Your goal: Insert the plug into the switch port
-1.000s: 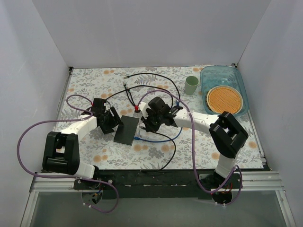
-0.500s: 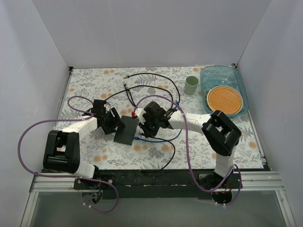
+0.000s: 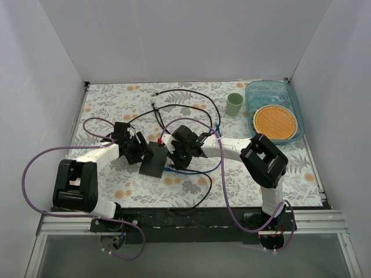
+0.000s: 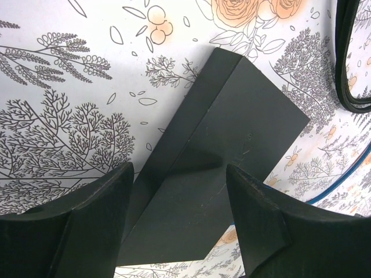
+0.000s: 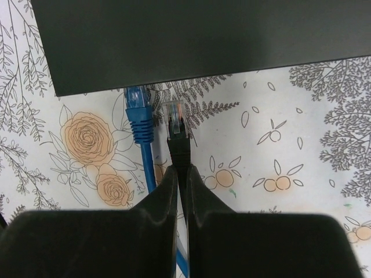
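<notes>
The flat dark grey switch box (image 3: 154,160) lies on the floral cloth; its ports do not show in any view. My right gripper (image 5: 181,171) is shut on a black cable just behind its clear plug (image 5: 174,118). The plug tip points at the box's long edge (image 5: 203,40), a short gap away. A blue plug (image 5: 138,104) lies just left of it, touching that edge. In the top view my right gripper (image 3: 174,154) is at the box's right side. My left gripper (image 4: 177,231) is open, its fingers (image 4: 87,231) straddling the box (image 4: 232,133) from the left.
A green cup (image 3: 234,104) and a blue tub (image 3: 290,98) holding an orange disc (image 3: 275,121) stand at the back right. Loose black cables (image 3: 185,95) loop behind the box. A red-tipped plug (image 3: 159,141) is fixed to my right gripper, above the box's far corner.
My right gripper has moved down with the black plug, closer to the cloth. My left gripper has shifted slightly in toward the box.
</notes>
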Available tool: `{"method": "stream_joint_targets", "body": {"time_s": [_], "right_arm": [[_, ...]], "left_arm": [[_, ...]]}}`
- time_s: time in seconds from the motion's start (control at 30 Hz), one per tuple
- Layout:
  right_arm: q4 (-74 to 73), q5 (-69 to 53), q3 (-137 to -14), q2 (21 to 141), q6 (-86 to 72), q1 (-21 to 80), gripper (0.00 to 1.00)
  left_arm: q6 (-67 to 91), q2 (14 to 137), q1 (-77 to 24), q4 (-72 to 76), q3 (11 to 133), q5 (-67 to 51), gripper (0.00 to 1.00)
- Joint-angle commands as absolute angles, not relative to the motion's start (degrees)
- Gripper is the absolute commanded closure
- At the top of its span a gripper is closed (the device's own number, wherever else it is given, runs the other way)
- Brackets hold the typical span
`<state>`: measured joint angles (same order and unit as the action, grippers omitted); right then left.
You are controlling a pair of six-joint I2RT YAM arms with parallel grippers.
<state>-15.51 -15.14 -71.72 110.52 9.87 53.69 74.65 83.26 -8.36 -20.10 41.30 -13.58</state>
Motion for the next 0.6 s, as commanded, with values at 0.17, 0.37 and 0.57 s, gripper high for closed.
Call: {"method": "stream_joint_targets", "body": {"time_s": [0.17, 0.37, 0.57], "right_arm": [[-16.26, -14.24, -75.41, 112.15, 10.20, 54.14, 0.99], [-16.61, -14.15, -76.29, 112.85, 10.20, 54.23, 0.99], [-18.54, -11.87, -77.43, 113.99, 10.46, 55.37, 0.99]], "left_arm": [[73.39, 84.20, -8.35, -20.30, 40.96, -14.59, 0.36], [73.39, 84.11, -8.35, -20.04, 40.61, -14.94, 0.36], [73.56, 83.94, -8.35, -19.69, 40.34, -15.47, 0.36]]}}
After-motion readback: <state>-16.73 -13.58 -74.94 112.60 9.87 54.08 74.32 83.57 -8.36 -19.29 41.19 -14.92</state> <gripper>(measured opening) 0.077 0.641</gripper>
